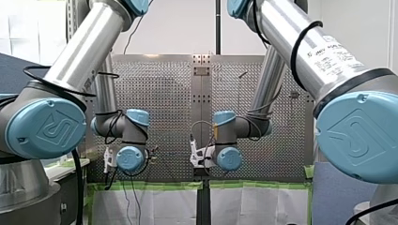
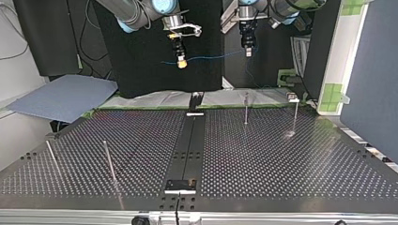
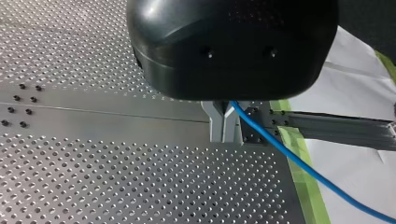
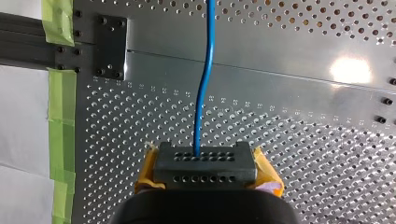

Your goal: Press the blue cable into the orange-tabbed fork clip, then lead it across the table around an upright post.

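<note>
Blue cable (image 4: 202,93), thin, round, clamped in my left fingers (image 3: 215,125), grey metal, and my right fingers (image 4: 267,171), yellow-padded, perforated table (image 4: 317,140)

Two silver robot arms with pale blue joint caps are in the front view: my left arm (image 1: 84,51) and my right arm (image 1: 319,56). Each carries one gripper, two in all: my left gripper (image 2: 248,52), black, and my right gripper (image 2: 181,63), yellow-padded. There is one blue cable (image 2: 211,58).

In the top view there is one perforated metal worktop (image 2: 281,159) with one dark central rail (image 2: 190,150). The rail bears two pale plates: one end plate (image 2: 195,114) at twelve o'clock, the other end plate (image 2: 179,186) at six.

Four thin upright metal posts stand there. Two are toward one o'clock, a nearer post (image 2: 245,108) and an outer post (image 2: 295,117). Two are toward eight o'clock, an inner post (image 2: 110,161) and an edge post (image 2: 51,157). One small dark fixture (image 2: 195,100) stands at twelve o'clock.
</note>
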`<state>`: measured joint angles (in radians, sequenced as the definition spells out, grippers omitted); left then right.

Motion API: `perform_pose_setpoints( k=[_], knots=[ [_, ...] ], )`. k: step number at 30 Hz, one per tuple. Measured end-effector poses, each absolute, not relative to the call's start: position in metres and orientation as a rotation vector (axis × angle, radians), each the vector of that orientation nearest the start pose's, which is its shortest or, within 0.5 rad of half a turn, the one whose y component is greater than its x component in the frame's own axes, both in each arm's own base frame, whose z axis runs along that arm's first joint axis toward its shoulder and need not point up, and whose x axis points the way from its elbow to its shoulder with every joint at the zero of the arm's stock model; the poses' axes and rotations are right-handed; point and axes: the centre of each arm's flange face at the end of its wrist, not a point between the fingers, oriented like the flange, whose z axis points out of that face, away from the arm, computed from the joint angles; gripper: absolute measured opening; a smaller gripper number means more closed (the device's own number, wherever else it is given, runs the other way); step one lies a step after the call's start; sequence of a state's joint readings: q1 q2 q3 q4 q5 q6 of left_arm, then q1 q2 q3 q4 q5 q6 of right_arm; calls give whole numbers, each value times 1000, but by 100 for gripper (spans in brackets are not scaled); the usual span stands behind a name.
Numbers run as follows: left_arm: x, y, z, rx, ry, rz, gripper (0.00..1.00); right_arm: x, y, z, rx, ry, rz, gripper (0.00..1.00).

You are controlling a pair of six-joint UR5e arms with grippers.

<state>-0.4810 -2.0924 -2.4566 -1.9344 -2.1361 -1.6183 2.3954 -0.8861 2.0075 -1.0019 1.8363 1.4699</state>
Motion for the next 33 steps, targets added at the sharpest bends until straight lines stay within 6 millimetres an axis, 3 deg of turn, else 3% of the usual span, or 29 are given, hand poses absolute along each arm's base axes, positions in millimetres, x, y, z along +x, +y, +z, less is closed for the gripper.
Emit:
perform_pose_setpoints(
  k=[12, 17, 21, 26, 33],
  knots=[
    [262, -224, 25, -33, 1749, 111, 0, 455, -276, 27, 1740, -825, 1438, 0],
    [264, -222, 19, -41, 1746, 97, 0, 450, -285, 20, 1704, -879, 1429, 0],
    [269, -224, 24, -62, 1726, 70, 0, 449, -290, 30, 1663, -922, 1440, 0],
    [266, -213, 34, -121, 1712, 50, 0, 452, -298, 47, 1613, -954, 1511, 0],
    [279, -202, 39, -179, 1661, 19, 0, 457, -302, 49, 1591, -972, 1559, 0]
  ],
)
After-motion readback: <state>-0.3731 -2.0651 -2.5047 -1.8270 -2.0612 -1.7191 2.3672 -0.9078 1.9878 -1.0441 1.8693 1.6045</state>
